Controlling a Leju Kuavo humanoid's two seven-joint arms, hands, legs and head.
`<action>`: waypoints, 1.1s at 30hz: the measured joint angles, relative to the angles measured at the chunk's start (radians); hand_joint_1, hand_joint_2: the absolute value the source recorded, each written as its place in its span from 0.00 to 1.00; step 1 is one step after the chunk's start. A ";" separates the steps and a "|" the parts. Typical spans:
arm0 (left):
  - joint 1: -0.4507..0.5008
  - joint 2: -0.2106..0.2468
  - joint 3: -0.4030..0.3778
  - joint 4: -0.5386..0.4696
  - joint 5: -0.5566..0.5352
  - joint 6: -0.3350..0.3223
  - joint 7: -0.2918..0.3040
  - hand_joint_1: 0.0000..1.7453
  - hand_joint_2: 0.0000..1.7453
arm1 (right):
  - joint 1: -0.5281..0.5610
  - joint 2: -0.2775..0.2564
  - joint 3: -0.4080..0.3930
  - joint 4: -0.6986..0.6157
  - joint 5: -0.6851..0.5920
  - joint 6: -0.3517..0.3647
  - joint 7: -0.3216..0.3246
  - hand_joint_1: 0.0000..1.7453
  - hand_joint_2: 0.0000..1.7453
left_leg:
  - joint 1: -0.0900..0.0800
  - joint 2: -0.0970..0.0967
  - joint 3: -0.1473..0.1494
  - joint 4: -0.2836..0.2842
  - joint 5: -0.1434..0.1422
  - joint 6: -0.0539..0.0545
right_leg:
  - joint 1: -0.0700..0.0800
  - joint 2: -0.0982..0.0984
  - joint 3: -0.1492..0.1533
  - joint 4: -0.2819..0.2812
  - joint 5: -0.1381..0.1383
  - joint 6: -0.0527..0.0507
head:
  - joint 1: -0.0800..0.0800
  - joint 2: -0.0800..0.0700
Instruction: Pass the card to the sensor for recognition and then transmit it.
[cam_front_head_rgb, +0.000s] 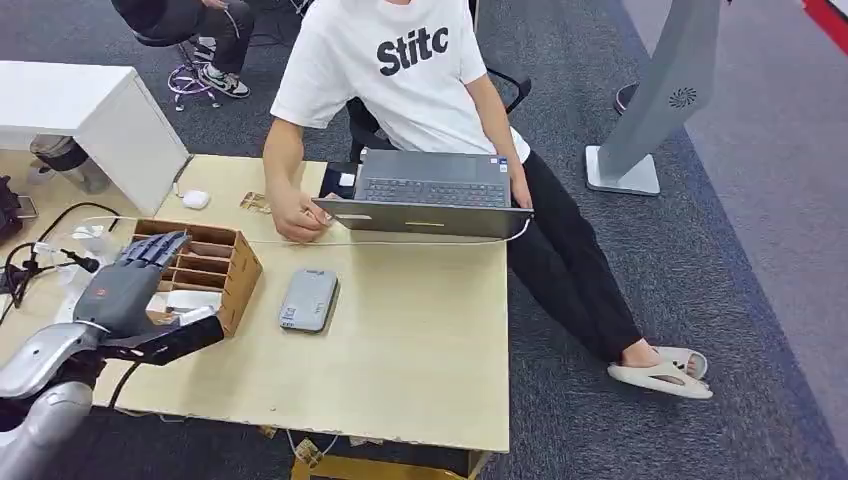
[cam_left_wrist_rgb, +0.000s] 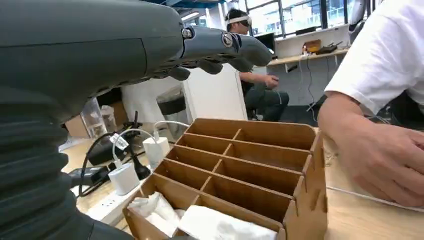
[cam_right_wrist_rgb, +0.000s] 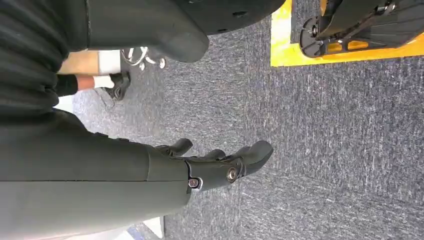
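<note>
A wooden divider box (cam_front_head_rgb: 243, 272) stands at the table's left side. White tissues (cam_front_head_rgb: 190, 299) lie in its nearest compartment, and they look crumpled and soft in the left wrist view (cam_left_wrist_rgb: 210, 225). My left hand (cam_front_head_rgb: 130, 282) hovers just above the near end of the box (cam_left_wrist_rgb: 305, 210), fingers stretched out over the compartments and holding nothing (cam_left_wrist_rgb: 150, 45). The grey flat sensor (cam_front_head_rgb: 308, 299) lies on the table to the right of the box. My right hand (cam_right_wrist_rgb: 215, 165) hangs at my side over the carpet, fingers loosely extended and empty.
A person in a white T-shirt (cam_front_head_rgb: 400, 70) sits at the far side with a laptop (cam_front_head_rgb: 430, 190), one hand (cam_front_head_rgb: 295, 222) resting on the table beside the box. Cables and chargers (cam_left_wrist_rgb: 125, 175) lie left of the box. A white earbud case (cam_front_head_rgb: 195, 199) sits behind it.
</note>
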 joint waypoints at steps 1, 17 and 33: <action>-0.002 0.000 -0.008 0.002 0.012 -0.006 -0.009 0.00 1.00 | 0.000 0.000 -0.001 0.000 0.001 0.000 0.000 0.00 1.00 | 0.000 0.000 0.000 0.000 0.000 0.000 | 0.000 0.000 0.000 0.000 0.000 0.000 | 0.000 0.000; -0.004 0.094 -0.078 0.002 0.156 -0.104 -0.033 0.00 1.00 | 0.000 0.000 -0.005 0.000 0.009 0.007 -0.002 0.00 1.00 | 0.001 0.000 0.000 0.000 0.000 0.000 | 0.000 0.000 0.000 0.000 0.000 0.000 | 0.000 0.000; 0.036 0.178 -0.087 0.002 0.180 -0.128 -0.001 0.00 1.00 | 0.000 0.000 -0.005 0.000 0.012 0.008 0.000 0.00 1.00 | 0.001 0.000 0.000 0.000 0.000 0.000 | 0.000 0.000 0.000 0.000 0.000 0.000 | 0.000 0.000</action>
